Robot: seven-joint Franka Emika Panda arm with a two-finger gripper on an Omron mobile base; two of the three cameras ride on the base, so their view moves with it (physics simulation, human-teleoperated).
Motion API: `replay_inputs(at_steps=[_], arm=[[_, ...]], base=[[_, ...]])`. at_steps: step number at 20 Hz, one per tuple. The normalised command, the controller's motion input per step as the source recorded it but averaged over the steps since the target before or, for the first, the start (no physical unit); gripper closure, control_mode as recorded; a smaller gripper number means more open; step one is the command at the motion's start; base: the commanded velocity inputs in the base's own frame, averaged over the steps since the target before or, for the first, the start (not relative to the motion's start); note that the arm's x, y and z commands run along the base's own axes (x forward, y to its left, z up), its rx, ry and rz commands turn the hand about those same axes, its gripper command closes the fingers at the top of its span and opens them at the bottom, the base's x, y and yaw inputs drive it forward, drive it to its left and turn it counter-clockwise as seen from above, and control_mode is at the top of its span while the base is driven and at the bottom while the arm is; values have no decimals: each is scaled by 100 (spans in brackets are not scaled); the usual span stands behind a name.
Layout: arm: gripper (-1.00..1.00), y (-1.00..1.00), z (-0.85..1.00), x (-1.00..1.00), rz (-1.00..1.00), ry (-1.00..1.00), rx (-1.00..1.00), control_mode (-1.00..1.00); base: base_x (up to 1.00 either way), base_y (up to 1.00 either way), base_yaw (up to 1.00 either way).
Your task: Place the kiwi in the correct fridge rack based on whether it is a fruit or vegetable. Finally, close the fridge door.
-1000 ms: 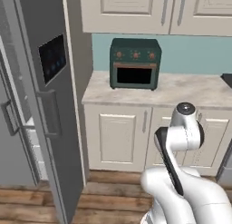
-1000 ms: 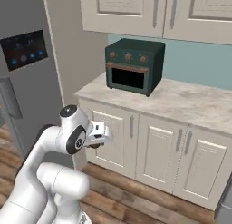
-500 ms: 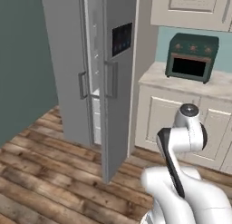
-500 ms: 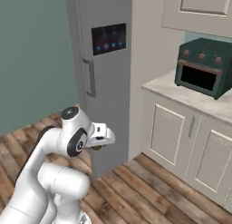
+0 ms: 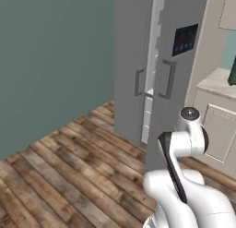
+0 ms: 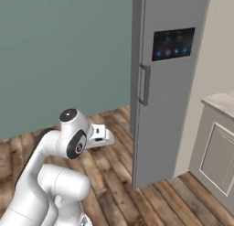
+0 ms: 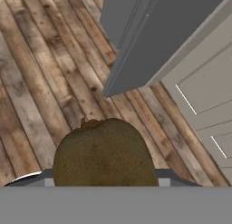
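Item: kiwi point(image 7: 105, 153) — being carried in the gripper point(image 6: 98, 137), which is closed on it; the brown fruit is being held close against the hand, its long axis not to be told.

Relation: the fridge point(image 6: 167, 78) is being faced from the floor side, ahead of the hand and to its right; the opening between the door point(image 5: 173, 79) and the fridge body lies forward, well apart from the fruit. The racks inside are hidden.

Pose: the arm is being kept folded and low over the wooden floor point(image 5: 69, 176), gripper pointing downward and forward — a raised, extended reach is judged necessary.
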Motion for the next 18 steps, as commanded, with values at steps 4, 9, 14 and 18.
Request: replay_inputs(at_steps=[4, 9, 14, 18], arm=[[100, 0, 0, 0, 0, 0, 0, 100], [100, 0, 0, 0, 0, 0, 0, 100], [100, 0, 0, 0, 0, 0, 0, 100], [100, 0, 0, 0, 0, 0, 0, 100]], base=[[75, 100, 2], [90, 100, 0], [100, 100, 0], [100, 94, 3]])
